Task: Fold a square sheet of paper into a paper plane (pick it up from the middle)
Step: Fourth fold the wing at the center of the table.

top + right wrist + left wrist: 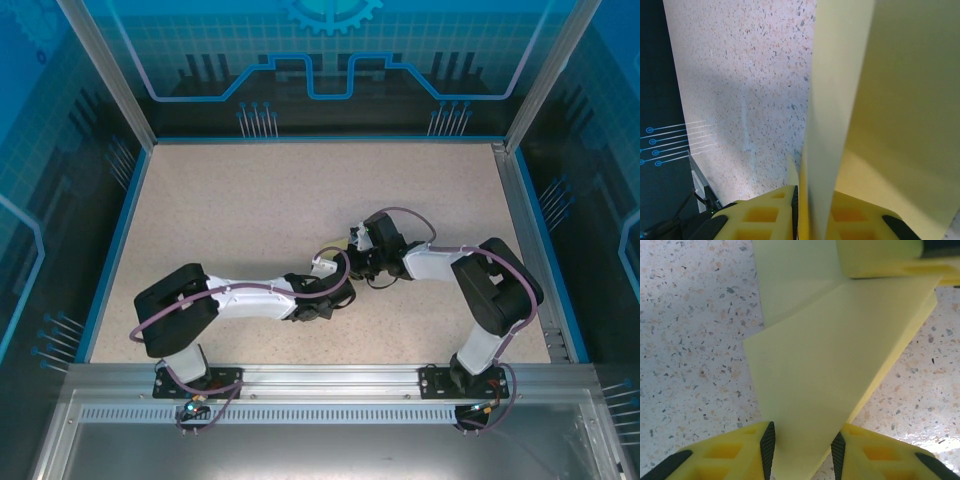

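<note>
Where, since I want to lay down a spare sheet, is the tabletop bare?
The far half of the table, between the back wall and the grippers, is bare, as is the strip between the left arm and the blue left rail. It is crowded near centre, where the left gripper and right gripper meet at the yellow sheet.

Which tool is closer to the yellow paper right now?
Right: the right tool pinches the paper edge-on. The left tool is open, straddling the paper's narrow end.
</note>
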Robot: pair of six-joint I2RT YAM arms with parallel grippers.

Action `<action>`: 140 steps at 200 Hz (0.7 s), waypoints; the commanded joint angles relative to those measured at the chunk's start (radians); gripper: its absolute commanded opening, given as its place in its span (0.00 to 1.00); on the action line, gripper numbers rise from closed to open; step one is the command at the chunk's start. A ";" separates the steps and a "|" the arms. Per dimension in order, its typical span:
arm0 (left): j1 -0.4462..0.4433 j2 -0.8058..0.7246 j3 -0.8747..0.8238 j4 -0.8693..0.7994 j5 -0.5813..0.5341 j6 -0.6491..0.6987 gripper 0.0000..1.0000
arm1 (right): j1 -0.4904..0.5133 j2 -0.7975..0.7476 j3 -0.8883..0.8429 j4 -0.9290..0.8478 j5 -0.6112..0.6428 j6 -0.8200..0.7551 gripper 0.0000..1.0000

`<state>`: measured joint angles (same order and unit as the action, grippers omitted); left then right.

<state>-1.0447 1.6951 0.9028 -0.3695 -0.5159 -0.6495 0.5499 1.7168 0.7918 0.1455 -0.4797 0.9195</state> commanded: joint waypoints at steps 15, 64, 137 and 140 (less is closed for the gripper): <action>-0.012 0.015 0.026 -0.024 -0.045 -0.007 0.34 | 0.013 -0.011 0.020 -0.021 -0.017 -0.009 0.16; -0.014 0.021 0.031 -0.026 -0.049 -0.001 0.26 | 0.013 -0.004 0.023 -0.020 -0.017 -0.008 0.16; -0.014 0.021 0.023 -0.012 -0.035 -0.020 0.16 | 0.013 -0.008 0.028 -0.034 -0.013 -0.015 0.18; -0.014 0.019 0.022 -0.010 -0.034 -0.021 0.15 | 0.013 -0.009 0.029 -0.035 -0.011 -0.016 0.18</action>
<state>-1.0504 1.7050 0.9123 -0.3698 -0.5350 -0.6521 0.5503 1.7168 0.7948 0.1410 -0.4797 0.9192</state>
